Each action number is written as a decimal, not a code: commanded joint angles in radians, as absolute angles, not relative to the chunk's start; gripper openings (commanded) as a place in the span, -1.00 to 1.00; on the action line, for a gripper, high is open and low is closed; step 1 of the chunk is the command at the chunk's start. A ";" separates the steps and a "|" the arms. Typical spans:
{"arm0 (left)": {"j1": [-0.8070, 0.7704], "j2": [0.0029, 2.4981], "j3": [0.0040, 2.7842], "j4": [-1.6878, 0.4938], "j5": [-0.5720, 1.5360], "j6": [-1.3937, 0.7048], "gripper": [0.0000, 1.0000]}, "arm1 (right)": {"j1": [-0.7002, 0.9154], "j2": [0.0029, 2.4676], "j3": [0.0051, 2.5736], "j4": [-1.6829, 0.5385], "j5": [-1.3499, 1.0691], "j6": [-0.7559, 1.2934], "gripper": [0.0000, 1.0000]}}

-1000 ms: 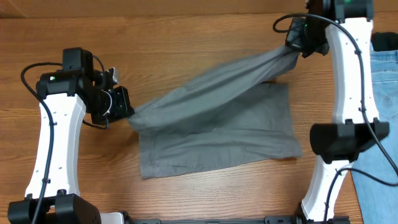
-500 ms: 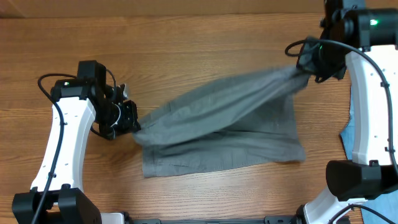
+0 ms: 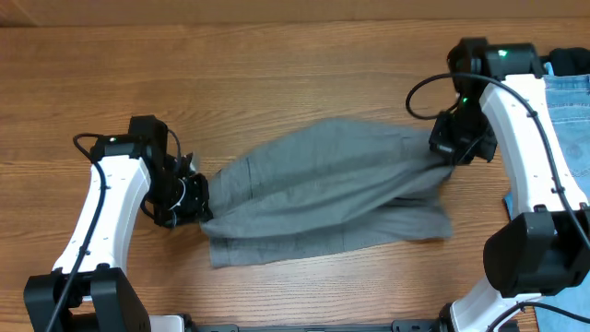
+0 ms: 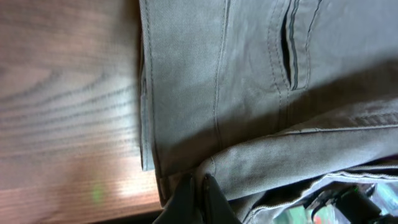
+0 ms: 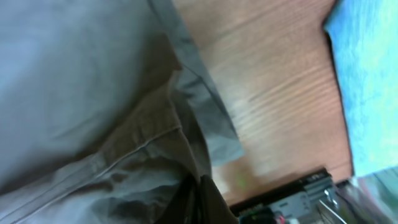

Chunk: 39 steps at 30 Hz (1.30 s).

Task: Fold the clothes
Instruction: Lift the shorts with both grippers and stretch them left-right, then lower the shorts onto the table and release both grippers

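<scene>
Across the middle of the brown wooden table (image 3: 277, 65), the grey woven cotton shorts (image 3: 323, 194) lie partly doubled, with an upper layer stretched from the left edge to the right over a flat lower layer. My left claw (image 3: 195, 198) is pinched together on the garment's left edge, well above the tabletop. In the left wrist view its dark fingertips (image 4: 186, 200) meet on a fold of grey cloth, and the slit back pocket (image 4: 287, 53) and stitched seams of the lower layer spread beyond them. My right claw (image 3: 444, 148) is clamped on the right edge of the same shorts; in the right wrist view bunched cloth and a hem run into its closed tips. Light blue denim jeans (image 3: 567, 92) lie at the table's right edge, apart from the shorts.
</scene>
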<state>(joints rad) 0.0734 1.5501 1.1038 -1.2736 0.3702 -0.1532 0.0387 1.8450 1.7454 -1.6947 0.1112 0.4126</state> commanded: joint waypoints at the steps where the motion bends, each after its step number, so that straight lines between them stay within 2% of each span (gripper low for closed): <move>1: 0.072 1.530 1.074 -1.299 0.364 -0.134 -0.92 | 0.030 1.832 1.685 -1.694 0.169 0.435 -0.92; 2: 0.072 1.530 1.066 -1.306 0.364 -0.134 -0.88 | 0.030 1.832 1.667 -1.694 0.177 0.450 -0.92; 3: 0.072 1.530 1.059 -1.313 0.364 -0.134 -0.75 | 0.030 1.832 1.652 -1.694 0.180 0.451 -0.92; 4: 0.072 1.530 1.055 -1.317 0.364 -0.134 -0.40 | 0.030 1.832 1.639 -1.694 0.180 0.452 -0.92; 5: 0.072 1.530 1.052 -1.325 0.363 -0.133 -0.08 | 0.030 1.832 1.630 -1.694 0.181 0.465 -0.78; 6: 0.072 1.530 1.052 -1.328 0.363 -0.133 -0.02 | 0.030 1.832 1.623 -1.694 0.181 0.472 -0.48; 7: 0.072 1.530 1.052 -1.331 0.363 -0.133 0.05 | 0.030 1.832 1.618 -1.694 0.179 0.472 -0.28; 8: 0.072 1.530 1.052 -1.333 0.363 -0.134 0.40 | 0.030 1.832 1.614 -1.694 0.179 0.472 0.04; 9: 0.072 1.530 1.052 -1.335 0.363 -0.133 0.63 | 0.030 1.832 1.612 -1.694 0.179 0.472 0.47; 10: 0.072 1.530 1.052 -1.335 0.363 -0.133 0.70 | 0.030 1.832 1.608 -1.695 0.179 0.472 0.57; 12: 0.072 1.530 1.052 -1.331 0.364 -0.134 0.71 | 0.030 1.832 1.608 -1.694 0.181 0.472 0.60; 15: 0.072 1.530 1.052 -1.306 0.365 -0.135 0.66 | 0.030 1.832 1.609 -1.685 0.184 0.472 0.75; 18: 0.072 1.530 1.052 -1.263 0.384 -0.135 0.43 | 0.030 1.832 1.610 -1.639 0.180 0.472 0.77; 19: 0.072 1.530 1.053 -1.246 0.397 -0.135 0.25 | 0.030 1.832 1.610 -1.623 0.178 0.472 0.77; 21: 0.072 1.530 1.061 -1.213 0.428 -0.134 -0.25 | 0.030 1.832 1.610 -1.596 0.157 0.471 0.72; 23: 0.071 1.529 1.074 -1.186 0.471 -0.134 -0.91 | 0.033 1.832 1.610 -1.576 0.125 0.466 0.49; 26: 0.069 1.529 1.092 -1.151 0.531 -0.132 -0.92 | 0.038 1.832 1.610 -1.557 0.058 0.464 -0.12; 28: 0.058 1.529 1.093 -1.126 0.556 -0.120 -0.92 | 0.043 1.832 1.609 -1.539 0.036 0.464 -0.47; 29: 0.048 1.530 1.093 -1.119 0.560 -0.119 -0.92 | 0.047 1.832 1.609 -1.528 0.035 0.464 -0.56; 39: -0.043 1.531 1.061 -1.121 0.447 -0.237 -0.92 | 0.112 1.833 1.609 -1.334 -0.017 0.464 -0.50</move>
<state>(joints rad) -0.0322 1.5501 1.0695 -1.1202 0.4858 -0.1879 0.0937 1.8450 1.6135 -1.3624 0.0235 0.4667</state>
